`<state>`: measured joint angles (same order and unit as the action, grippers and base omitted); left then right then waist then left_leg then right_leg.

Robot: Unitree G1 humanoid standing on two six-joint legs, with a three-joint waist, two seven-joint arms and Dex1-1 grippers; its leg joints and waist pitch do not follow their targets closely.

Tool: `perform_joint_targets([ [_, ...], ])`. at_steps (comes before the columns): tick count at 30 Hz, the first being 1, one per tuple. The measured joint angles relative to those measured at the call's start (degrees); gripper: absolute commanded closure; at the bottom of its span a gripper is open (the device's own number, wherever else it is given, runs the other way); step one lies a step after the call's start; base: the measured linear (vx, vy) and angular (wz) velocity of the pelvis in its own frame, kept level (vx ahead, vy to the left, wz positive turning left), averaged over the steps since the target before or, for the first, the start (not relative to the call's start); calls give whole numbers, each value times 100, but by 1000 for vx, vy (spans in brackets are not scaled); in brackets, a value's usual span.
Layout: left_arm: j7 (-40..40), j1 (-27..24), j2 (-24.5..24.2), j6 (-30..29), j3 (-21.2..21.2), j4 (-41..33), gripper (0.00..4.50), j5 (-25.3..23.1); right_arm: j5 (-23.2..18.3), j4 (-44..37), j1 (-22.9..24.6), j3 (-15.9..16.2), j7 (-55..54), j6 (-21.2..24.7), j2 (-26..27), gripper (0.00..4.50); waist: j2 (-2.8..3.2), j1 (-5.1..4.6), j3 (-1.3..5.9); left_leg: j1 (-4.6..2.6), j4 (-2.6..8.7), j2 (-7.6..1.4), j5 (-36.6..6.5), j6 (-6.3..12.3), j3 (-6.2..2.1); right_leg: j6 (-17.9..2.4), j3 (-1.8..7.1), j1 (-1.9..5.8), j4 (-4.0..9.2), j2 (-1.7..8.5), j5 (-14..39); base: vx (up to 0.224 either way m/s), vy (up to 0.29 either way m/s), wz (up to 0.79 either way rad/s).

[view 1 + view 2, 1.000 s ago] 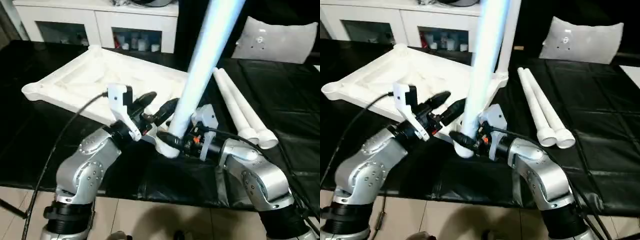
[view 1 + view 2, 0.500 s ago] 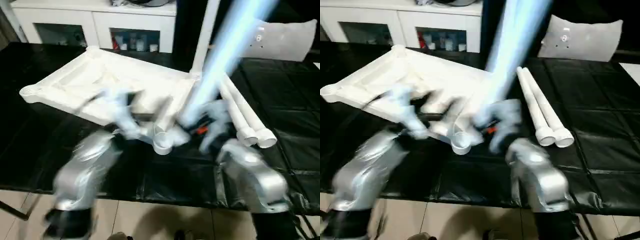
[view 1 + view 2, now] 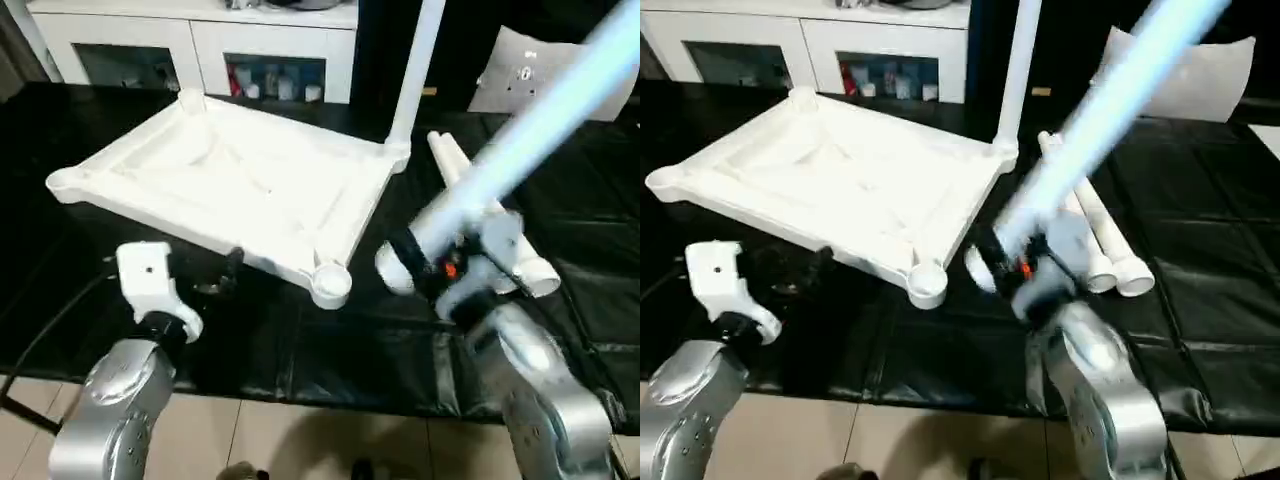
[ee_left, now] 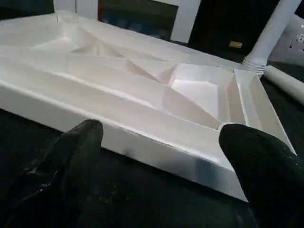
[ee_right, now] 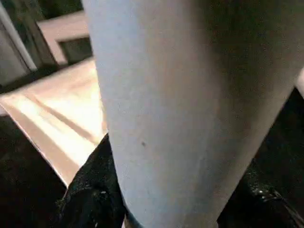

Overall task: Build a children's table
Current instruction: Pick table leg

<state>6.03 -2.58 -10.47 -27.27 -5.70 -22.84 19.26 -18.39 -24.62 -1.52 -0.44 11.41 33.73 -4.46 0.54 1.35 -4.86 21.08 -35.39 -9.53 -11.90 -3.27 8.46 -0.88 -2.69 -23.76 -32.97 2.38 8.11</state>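
Clamping a tilted leg [image 3: 520,140], right end effector [image 3: 425,270] blocks two spare legs [image 3: 500,235]; left end effector [image 4: 156,156] gapes.

Tabletop [image 3: 240,185] upside down, centre — one leg [image 3: 415,70] in far-right socket; two legs [image 3: 500,230] lying right.

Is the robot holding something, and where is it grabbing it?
Yes. The right end effector holds a white table leg near its thick end. The left end effector is open, holding nothing.
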Motion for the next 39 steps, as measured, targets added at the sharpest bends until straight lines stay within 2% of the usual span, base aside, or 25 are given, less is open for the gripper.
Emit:
perform_joint_targets([
  [3, -26, 106, 138, -111, -6, -4, 0, 15, 0, -1, 36, -18, 8, 135, -31, 259, 8, 0, -1, 10, 1, 17, 1, 5, 1, 1, 15, -1, -9, 19, 1, 0, 0, 0],
  [4, -27, 108, 143, -113, 15, -3, 0, 7, -1, -2, 48, -28, 1, 159, -27, 259, 14, 9, 9, -19, -5, 20, -6, 15, 48, 17, 81, -28, -11, -2, 10, 0, 0, 0],
  [5, -28, 113, 135, -112, 48, -2, 0, -19, -1, 2, 53, -33, -15, 183, -24, 259, -2, 80, 11, -46, -14, 13, -27, 47, 119, 28, 258, -41, -22, -66, 10, 0, 0, 0],
  [6, -32, 121, 115, -110, 114, -2, 0, -80, 12, 8, 88, -32, -51, 183, -29, 259, 14, 172, 8, -47, -74, 75, -89, 137, 117, 74, 468, -41, -21, -127, 2, 5, 63, -40],
  [8, -54, 122, 64, -92, 228, -14, 0, -194, 179, 73, 109, -5, -114, 61, -148, 259, 32, 283, 6, -77, -187, 225, -225, 305, -9, 181, 779, -42, -14, -224, -25, 7, 109, -57],
  [9, -68, 123, 31, -72, 240, -23, 0, -223, 284, 103, 114, 17, -129, -26, -193, 259, 100, 215, 29, -35, -208, 302, -246, 215, -114, 203, 732, -38, -6, -172, -22, 4, 164, -42],
  [11, -133, 100, 34, -73, 201, -96, 0, -243, 330, 108, 116, 12, -171, -69, -170, 259, 89, 39, 47, 3, -210, 364, -245, 304, -102, 74, 612, -81, 13, -86, 85, 27, 196, 0],
  [12, -143, 85, 38, -123, 189, -123, 0, -244, 321, 108, 110, 30, -191, -55, -116, 259, 105, -24, 41, 28, -228, 374, -236, 383, -97, -119, 485, -71, 2, 0, 135, -5, 187, 11],
  [14, -137, 66, 41, -155, 201, -160, 0, -250, 292, 109, 107, 86, -201, -13, -71, 259, 106, -65, 40, 40, -234, 399, -241, 398, -97, -193, 356, -25, 68, 108, 112, -48, 157, 5],
  [16, -132, 21, 32, -155, 200, -235, 0, -278, 214, 112, 106, 75, -201, 93, -61, 259, 101, -103, 27, 4, -232, 403, -240, 400, -96, -150, 326, 49, 170, 158, 131, -43, 80, 5],
  [19, -126, 7, 32, -145, 209, -312, 0, -310, 109, 131, 131, 39, -204, 191, 16, 259, 108, -152, -39, -95, -221, 393, -241, 398, -94, 78, 238, 111, 180, 213, 268, -14, 18, 2],
  [21, -119, -27, 41, -101, 193, -351, 0, -291, 78, 143, 163, 43, -176, 172, 31, 259, 121, -206, -83, -114, -196, 379, -241, 395, -105, 164, 160, 160, 188, 260, 321, 0, 0, 0],
  [25, -107, -43, 22, -90, 174, -381, 0, -285, 48, 145, 173, 36, -105, 110, 56, 259, 119, -281, -116, -163, -120, 378, -246, 381, -106, 195, 94, 162, 193, 295, 340, 0, 0, 0],
  [26, -97, -43, 7, -81, 174, -387, 0, -297, 47, 144, 173, 45, -89, 95, 50, 259, 135, -299, -136, -200, -112, 358, -264, 352, -118, 239, 35, 194, 203, 304, 380, 0, 0, 0],
  [27, -58, -44, -12, -67, 172, -388, 0, -298, 50, 144, 169, 76, -80, 83, 22, 259, 184, -352, -173, -242, -91, 323, -286, 317, -161, 258, -106, 267, 224, 294, 472, 0, 0, 0],
  [28, -45, -43, -27, -65, 169, -389, 0, -298, 51, 145, 166, 104, -63, 75, 24, 259, 231, -374, -212, -263, -47, 265, -286, 312, -157, 230, -226, 341, 174, 282, 606, -41, -58, 2],
  [29, -21, -11, -46, -67, 182, -385, 0, -298, 51, 130, 188, 119, -28, 57, 24, 259, 260, -317, -243, -298, -7, 218, -287, 311, -112, 170, -288, 331, -245, 317, 811, -41, -58, 2],
  [30, 3, 63, -34, -58, 223, -445, 0, -295, 56, 122, 240, 110, -4, 41, -2, 259, 206, -145, -220, -325, -7, 144, -287, 311, 48, 133, -246, 431, -838, 299, 915, -9, -113, 18],
  [31, 3, 46, -49, -31, 202, -533, 0, -297, 58, 120, 213, 112, 12, 37, -16, 259, 32, -46, -155, -351, -32, 171, -314, 263, 181, 147, -34, 605, -793, 282, 1162, 152, -199, 10],
  [32, -1, 11, 6, -11, 179, -536, 0, -315, 62, 142, 119, 144, 25, 19, -62, 259, -40, 49, -145, -331, -117, 169, -398, 197, 198, 195, 97, 616, -753, 218, 1117, 152, -199, 10],
  [34, 43, -135, 3, -37, 283, -483, 0, -317, 96, 139, 157, 239, 70, -28, -141, 259, 106, 250, -124, -184, -551, 282, -514, 414, -202, 142, 172, 745, -636, 64, 1147, 180, -110, 6],
  [35, 66, -119, 0, -39, 306, -485, 0, -316, 119, 145, 175, 257, 98, -32, -148, 259, 143, 288, -106, -178, -625, 338, -513, 413, -256, 134, 188, 797, -568, 52, 1143, 155, -57, 10],
  [37, 80, -24, 2, -24, 341, -521, 0, -315, 166, 142, 168, 265, 136, -78, -223, 259, 347, 339, 13, -207, -164, 271, -342, 270, -319, 74, 187, 873, -383, -145, 1103, 138, 0, 23],
  [38, 81, -9, -11, -7, 324, -526, 0, -318, 212, 161, 157, 285, 140, -78, -231, 259, 348, 308, 44, -243, -146, 260, -366, 218, -337, 83, 179, 863, -365, -143, 1119, 146, 21, 24],
  [39, 84, -57, -35, 1, 272, -528, 0, -320, 215, 207, 68, 381, 158, -70, -174, 259, 263, 227, 54, -255, -93, 309, -389, 233, -358, -97, 165, 743, -520, -100, 1194, 191, 35, 13],
])
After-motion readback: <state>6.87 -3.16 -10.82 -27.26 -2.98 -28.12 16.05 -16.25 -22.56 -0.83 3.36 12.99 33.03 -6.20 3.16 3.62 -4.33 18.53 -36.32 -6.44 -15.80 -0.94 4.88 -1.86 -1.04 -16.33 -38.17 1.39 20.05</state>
